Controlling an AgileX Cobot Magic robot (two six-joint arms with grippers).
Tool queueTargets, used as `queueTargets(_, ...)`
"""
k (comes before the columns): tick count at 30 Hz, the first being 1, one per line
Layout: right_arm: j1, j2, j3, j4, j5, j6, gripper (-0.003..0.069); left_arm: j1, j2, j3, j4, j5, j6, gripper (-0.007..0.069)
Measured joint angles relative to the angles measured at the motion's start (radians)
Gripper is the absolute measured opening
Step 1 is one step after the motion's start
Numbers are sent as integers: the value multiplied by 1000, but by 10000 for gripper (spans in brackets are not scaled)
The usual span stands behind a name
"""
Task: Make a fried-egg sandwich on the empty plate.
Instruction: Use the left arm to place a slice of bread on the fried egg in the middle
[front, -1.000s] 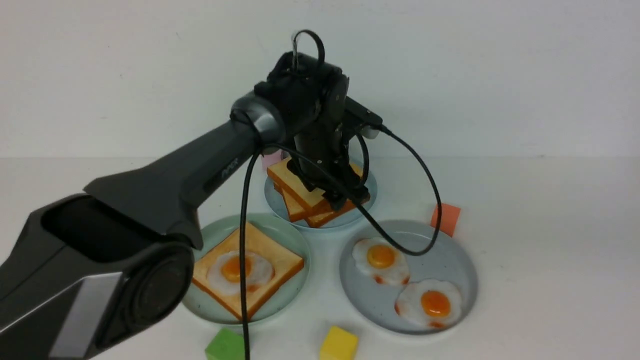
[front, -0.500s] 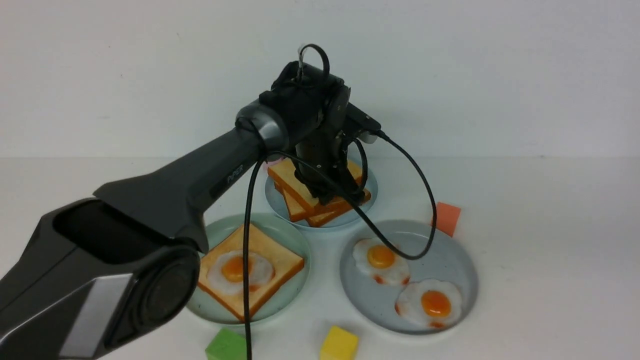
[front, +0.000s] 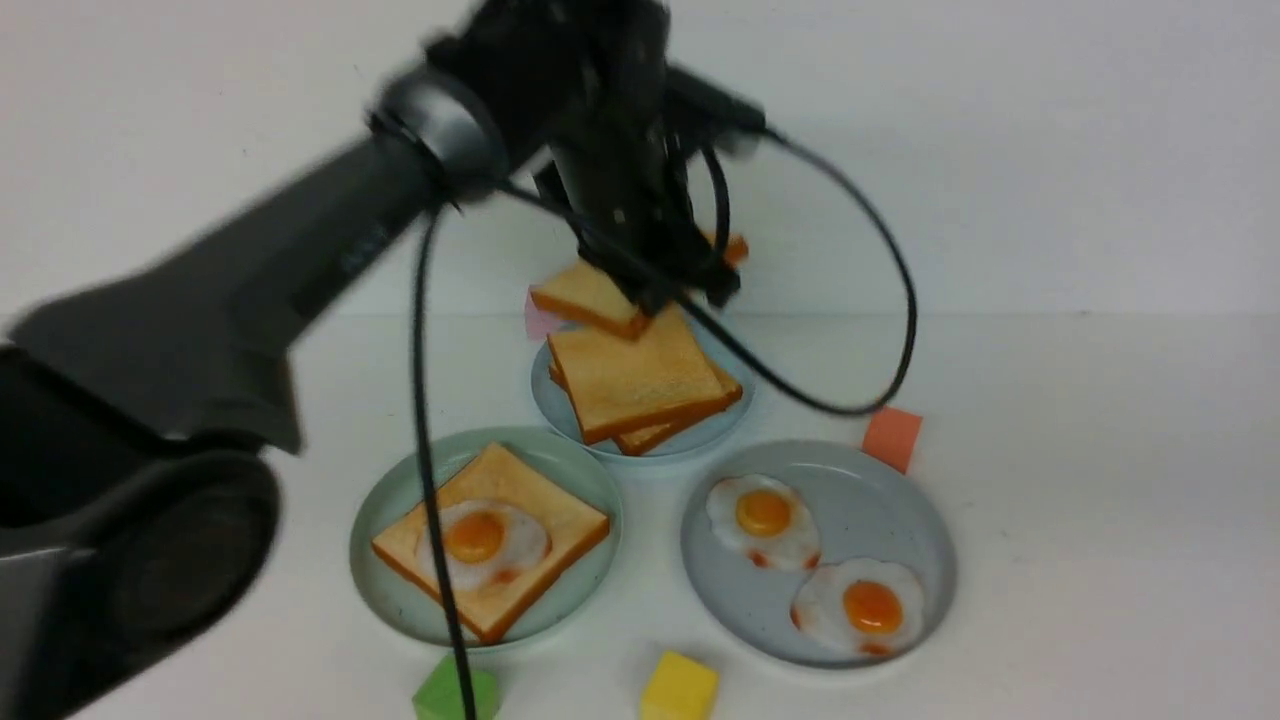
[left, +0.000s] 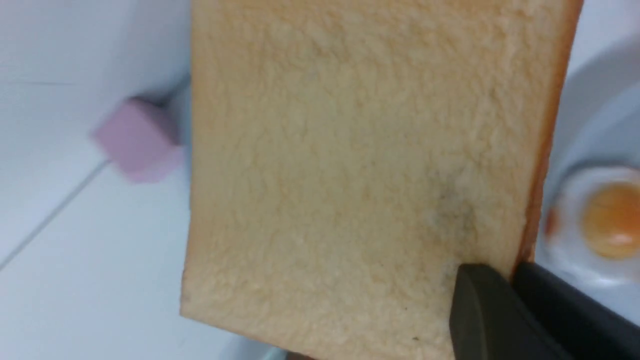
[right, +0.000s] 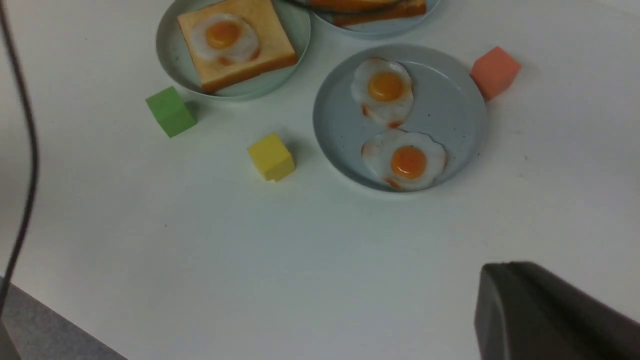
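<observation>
a toast slice (left: 350, 175) pinched in the dark left hand (left: 510, 280)

blurry pale lettering (front: 364, 252) on L arm (front: 310, 225), too smeared to read, no legible txt

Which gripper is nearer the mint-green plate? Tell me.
Left: the left gripper, gripping a toast slice, hangs above and beyond the plate; the right gripper is farther off, outside the front view.

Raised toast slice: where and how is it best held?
Probably by its near crust edge, coming from above, one finger on the top face, the other on the crust side, as the left pincer grips it; the toast slice is flat, and its far part stays free.
</observation>
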Motion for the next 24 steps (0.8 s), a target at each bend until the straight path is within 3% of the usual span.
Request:
queueTargets(6,0,0,0,2,0,-1,8,-23,-203,152,19,0,-49,35)
queueTargets(11,0,0,0,2,-10,-1,13,-114,-384,524,121,-12,-136,34)
queueTargets(18,0,0,0,17,-12,-1,14,-159,-581,1017,201,-252,-253,29)
queueTargets(24,0,0,0,21,-27,-2,14,-126,-593,1180,246,-426,-262,27)
